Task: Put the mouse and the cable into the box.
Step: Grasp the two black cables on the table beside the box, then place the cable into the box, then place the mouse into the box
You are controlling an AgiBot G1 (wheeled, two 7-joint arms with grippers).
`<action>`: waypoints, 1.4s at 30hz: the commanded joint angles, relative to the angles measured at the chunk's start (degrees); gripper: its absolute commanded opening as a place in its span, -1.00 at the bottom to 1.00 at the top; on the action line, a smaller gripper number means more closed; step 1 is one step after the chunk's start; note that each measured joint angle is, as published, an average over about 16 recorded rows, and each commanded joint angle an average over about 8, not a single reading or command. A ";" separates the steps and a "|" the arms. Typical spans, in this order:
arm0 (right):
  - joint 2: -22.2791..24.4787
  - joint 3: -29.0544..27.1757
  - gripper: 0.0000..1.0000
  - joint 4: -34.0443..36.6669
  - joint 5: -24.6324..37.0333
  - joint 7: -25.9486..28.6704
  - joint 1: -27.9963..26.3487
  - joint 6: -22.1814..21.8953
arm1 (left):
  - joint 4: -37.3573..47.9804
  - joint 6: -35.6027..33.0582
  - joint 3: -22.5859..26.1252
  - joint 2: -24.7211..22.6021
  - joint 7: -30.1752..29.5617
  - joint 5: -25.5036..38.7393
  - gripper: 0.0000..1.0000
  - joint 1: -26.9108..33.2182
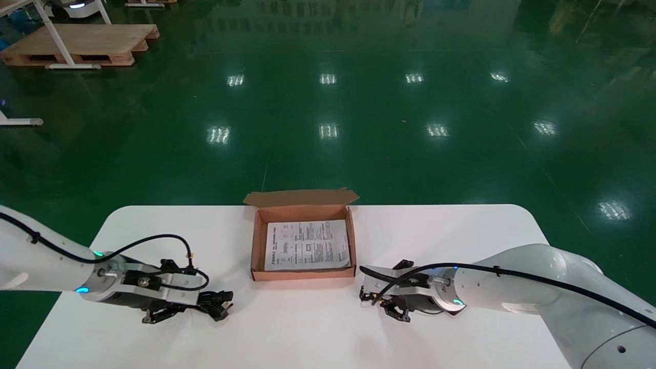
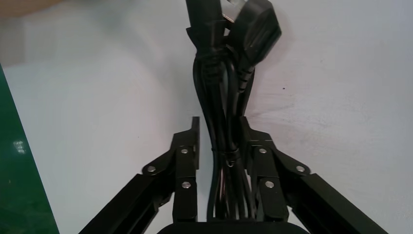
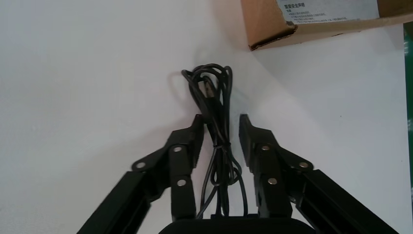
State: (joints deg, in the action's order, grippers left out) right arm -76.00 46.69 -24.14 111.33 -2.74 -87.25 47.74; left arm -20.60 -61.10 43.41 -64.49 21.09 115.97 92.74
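Now the left gripper (image 1: pixel 205 303), low over the table (image 1: pixel 307 333) left of the open box (image 1: pixel 303 274), is closing around a thick bundled cable (image 2: pixel 221 97). Right of the box, the right gripper (image 1: pixel 368 298) stands spread around a thin coiled cable (image 3: pixel 215 92).

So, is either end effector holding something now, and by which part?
The left end effector is not yet shut on the thick black cable bundle, at its tied middle. The right end effector only straddles the thin cable, open, holding nothing.

Bright overhead light, glare on green floor (image 1: pixel 328 154) (soft shadows)
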 commanded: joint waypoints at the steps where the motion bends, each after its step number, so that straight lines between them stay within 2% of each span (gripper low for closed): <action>1: 0.00 0.00 -1.00 0.00 0.00 0.00 0.00 0.00 | 0.00 0.00 -0.01 0.00 -0.01 -0.01 -1.00 0.01; 19: 0.38 -0.15 -1.00 -0.27 -0.12 0.00 -0.47 -0.18 | -0.76 -0.60 -0.45 0.66 0.35 -0.60 -1.00 1.08; 23: 1.75 -0.83 -1.00 -1.01 -0.12 -0.23 -3.16 -1.67 | -3.95 -3.56 -1.98 2.29 1.79 -3.15 -1.00 4.18; 27: 3.74 -1.91 -1.00 -1.47 0.31 -0.45 -8.03 -4.73 | -8.67 -7.46 -4.32 2.59 5.52 -7.81 -1.00 7.65; 32: 5.76 -3.81 -1.00 -0.92 -0.07 0.08 -14.22 -8.41 | -8.20 -6.35 -7.12 -2.03 11.32 -13.60 -1.00 8.27; 38: 7.57 -6.11 -1.00 -1.60 -2.03 0.18 -19.00 -10.82 | 0.66 3.55 -9.90 -10.06 16.14 -17.89 -1.00 5.77; 42: 8.26 -6.86 -1.00 -2.58 -2.92 -0.07 -20.25 -11.30 | 4.37 8.30 -10.72 -12.91 17.48 -19.00 -1.00 4.56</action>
State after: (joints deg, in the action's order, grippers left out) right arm -68.05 40.16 -26.34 108.76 -2.71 -106.91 36.71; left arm -17.69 -54.69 33.03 -76.15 37.94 97.49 97.76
